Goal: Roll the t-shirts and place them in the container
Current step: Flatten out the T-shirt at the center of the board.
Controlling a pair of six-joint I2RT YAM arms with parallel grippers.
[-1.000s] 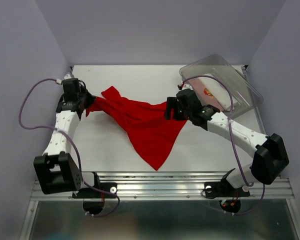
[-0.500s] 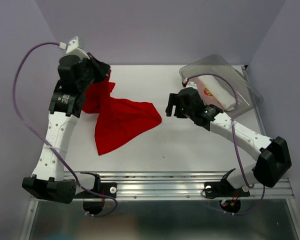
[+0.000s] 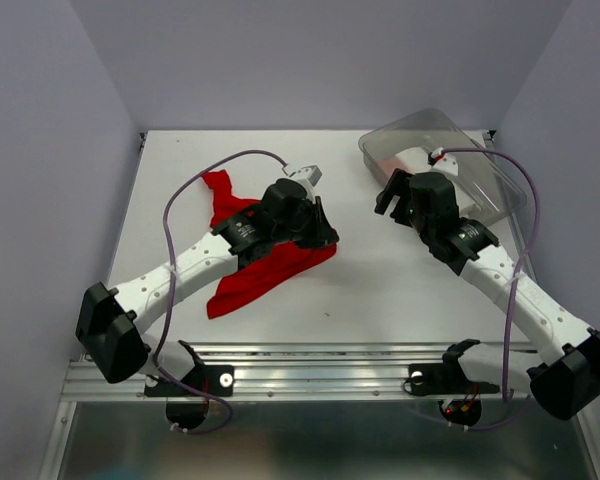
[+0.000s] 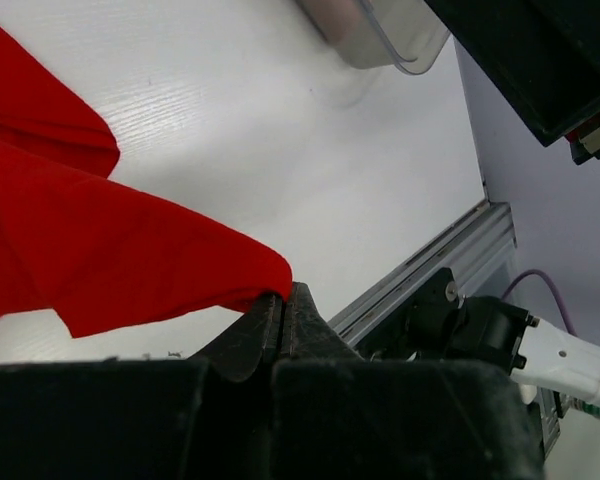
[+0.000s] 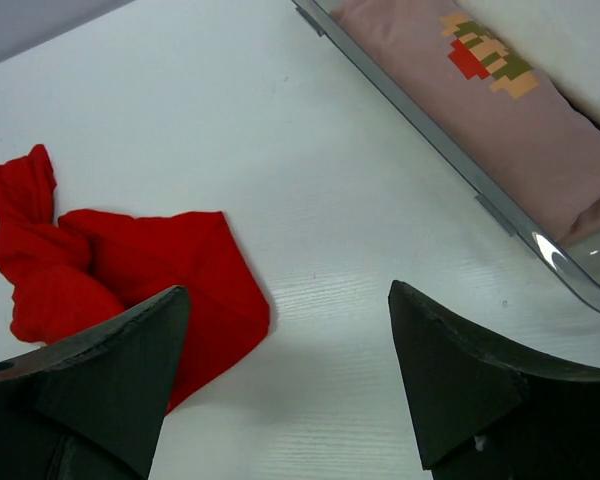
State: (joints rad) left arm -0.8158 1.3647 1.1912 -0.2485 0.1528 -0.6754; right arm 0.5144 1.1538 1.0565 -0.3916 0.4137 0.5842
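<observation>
Your left gripper point(image 4: 282, 303) is pinching a folded edge of the red t-shirt point(image 3: 248, 283), its jaws pressed together on the cloth. The shirt is lying crumpled on the worktop point(image 3: 380, 290), left of centre. Your right gripper point(image 5: 285, 300) is hovering with its jaws wide apart, holding nothing, beside the clear bin point(image 3: 495, 170) at the far right, where a pale pink roll point(image 5: 450, 100) is sitting.

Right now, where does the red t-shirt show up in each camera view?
Top external: the red t-shirt lies left of centre.
Left wrist: it fills the left side, with one corner pinched in the shut left gripper.
Right wrist: it sits bunched at the lower left.
Shared landmark: the clear bin, which is right of the shirt in every view.
</observation>
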